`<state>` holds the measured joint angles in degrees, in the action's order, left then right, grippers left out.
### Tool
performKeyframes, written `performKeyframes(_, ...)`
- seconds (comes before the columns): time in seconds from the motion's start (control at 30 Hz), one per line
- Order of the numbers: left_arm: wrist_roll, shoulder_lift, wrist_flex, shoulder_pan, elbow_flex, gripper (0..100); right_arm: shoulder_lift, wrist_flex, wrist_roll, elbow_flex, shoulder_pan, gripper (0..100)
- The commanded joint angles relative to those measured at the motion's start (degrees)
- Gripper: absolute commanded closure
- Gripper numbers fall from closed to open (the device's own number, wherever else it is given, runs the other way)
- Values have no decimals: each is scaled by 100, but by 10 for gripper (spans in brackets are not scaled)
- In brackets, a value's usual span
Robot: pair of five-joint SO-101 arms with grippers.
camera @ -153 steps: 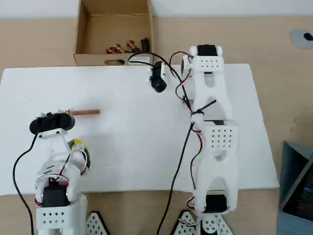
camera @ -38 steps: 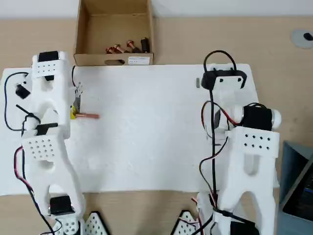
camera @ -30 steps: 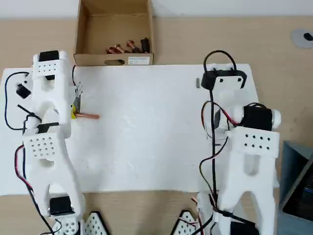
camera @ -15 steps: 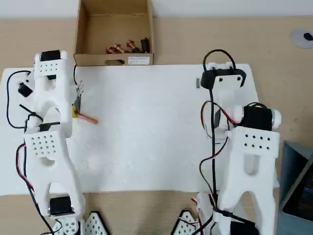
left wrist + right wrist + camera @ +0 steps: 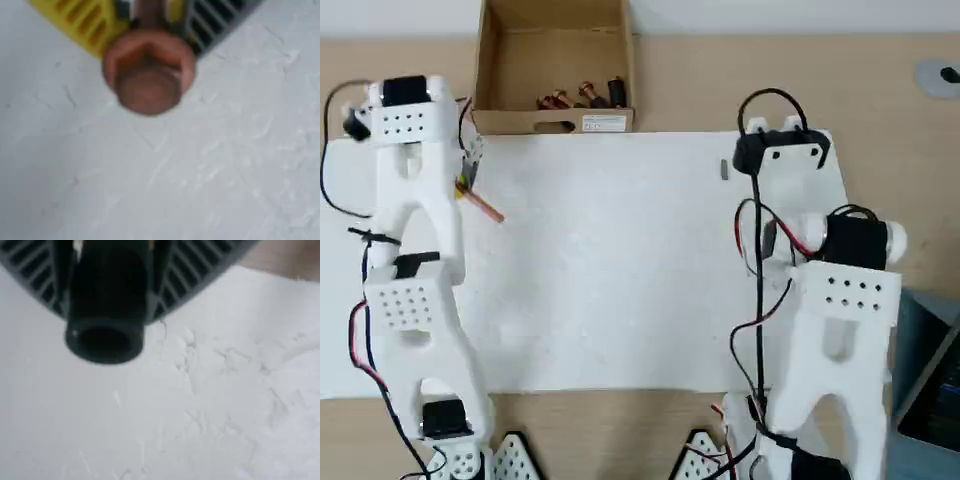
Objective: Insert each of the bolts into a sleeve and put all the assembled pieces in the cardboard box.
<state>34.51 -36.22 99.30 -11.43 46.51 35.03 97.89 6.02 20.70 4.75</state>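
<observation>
The left end effector (image 5: 150, 12) is clenched on a copper bolt (image 5: 149, 75), held tilted just in front of the cardboard box's (image 5: 520, 122) left corner. The right end effector (image 5: 107, 265) grips a black sleeve (image 5: 106, 310) well off to the box's right. This looks like the mating step: next both arms should meet in front of the box, with the bolt lined up on the sleeve's open bore.

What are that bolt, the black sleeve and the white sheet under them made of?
The bolt looks like copper-coloured metal: dull reddish sheen on its hex head. The sleeve is likely matte black plastic or rubber; hard to tell which. The sheet is probably foam: white, with a dimpled, creased surface.
</observation>
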Motion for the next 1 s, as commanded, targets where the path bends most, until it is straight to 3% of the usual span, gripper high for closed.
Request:
performKeyframes(0.0,-440,954,62,79,316,997,163,281,88,-541,75,988)
performKeyframes(0.27,-1363,2466,114,88,-70,997,699,440,105,-796,66,988)
performKeyframes(0.63,-1776,5666,62,932,-3165,996,2220,237,431,145,92,988)
performKeyframes(0.77,-1749,6818,-571,1143,-4659,995,2721,-378,325,840,92,989)
performKeyframes(0.97,-1758,8848,-2303,1143,-7288,997,3776,-1855,-589,2211,48,989)
